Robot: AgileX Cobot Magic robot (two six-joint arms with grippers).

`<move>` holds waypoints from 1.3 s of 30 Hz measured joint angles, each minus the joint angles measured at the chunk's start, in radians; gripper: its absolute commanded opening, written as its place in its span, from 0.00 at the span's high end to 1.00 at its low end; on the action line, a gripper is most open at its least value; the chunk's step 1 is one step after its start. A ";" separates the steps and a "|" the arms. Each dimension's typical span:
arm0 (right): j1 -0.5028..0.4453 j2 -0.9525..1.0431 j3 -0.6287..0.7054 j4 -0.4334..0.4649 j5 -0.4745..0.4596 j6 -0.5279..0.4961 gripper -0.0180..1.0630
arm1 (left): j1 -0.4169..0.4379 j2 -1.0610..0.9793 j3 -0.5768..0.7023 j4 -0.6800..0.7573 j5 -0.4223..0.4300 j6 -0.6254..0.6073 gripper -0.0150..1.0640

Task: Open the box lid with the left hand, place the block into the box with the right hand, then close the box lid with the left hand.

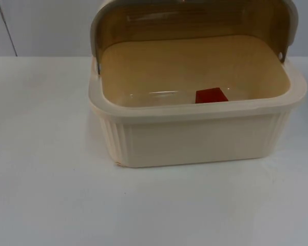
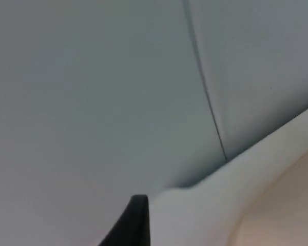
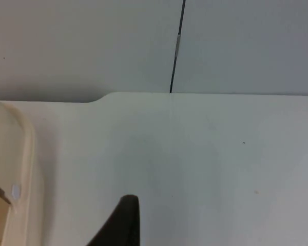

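Note:
The cream plastic box (image 1: 195, 141) stands on the white table with its ribbed front wall toward me. Its brown see-through lid (image 1: 190, 23) is swung up and back, so the box is open. A small red block (image 1: 211, 95) lies on the box floor near the front wall, right of middle. My left gripper (image 2: 136, 220) hovers by the table's back edge, facing the grey wall, with a cream part of the box (image 2: 290, 205) beside it. My right gripper (image 3: 124, 220) is over bare table to the right of the box's rim (image 3: 13, 148).
The grey partition wall (image 1: 41, 25) closes off the back of the table (image 1: 46, 195) just behind the box. A dark vertical seam (image 3: 175, 46) runs down the wall. White table surface lies in front of the box and on both of its sides.

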 measured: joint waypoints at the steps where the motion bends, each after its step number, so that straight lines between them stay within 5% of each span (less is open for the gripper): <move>1: 0.000 0.000 0.000 0.000 0.000 0.000 0.01 | -0.024 0.020 -0.027 0.025 0.000 0.052 0.01; 7: 0.000 0.000 0.000 0.000 0.000 0.000 0.01 | -0.115 0.098 -0.068 0.127 -0.056 0.362 0.01; 14: 0.000 0.000 0.000 -0.004 -0.005 0.000 0.01 | -0.168 0.142 -0.069 0.139 -0.097 0.472 0.07; 19: 0.000 0.000 0.000 -0.004 -0.009 0.000 0.01 | -0.177 0.159 -0.069 0.119 -0.097 0.499 0.55; 20: 0.000 0.000 0.000 -0.004 -0.012 0.000 0.01 | -0.177 0.160 -0.069 0.116 -0.097 0.500 0.55; 23: 0.000 0.000 0.000 -0.006 -0.016 0.000 0.01 | -0.177 0.160 -0.069 0.110 -0.097 0.492 0.83; 24: 0.000 0.000 0.000 -0.006 -0.016 0.000 0.01 | -0.177 0.160 -0.071 0.110 -0.097 0.479 0.83; 26: 0.000 0.000 0.000 -0.006 -0.018 0.000 0.01 | -0.177 0.160 -0.071 0.100 -0.097 0.452 0.99; 35: 0.000 0.000 0.000 -0.007 -0.021 0.000 0.01 | -0.177 0.160 -0.071 0.005 -0.095 0.422 0.99; 39: 0.000 0.000 0.000 -0.007 -0.021 0.000 0.01 | -0.177 0.167 -0.071 -0.206 -0.013 0.648 0.99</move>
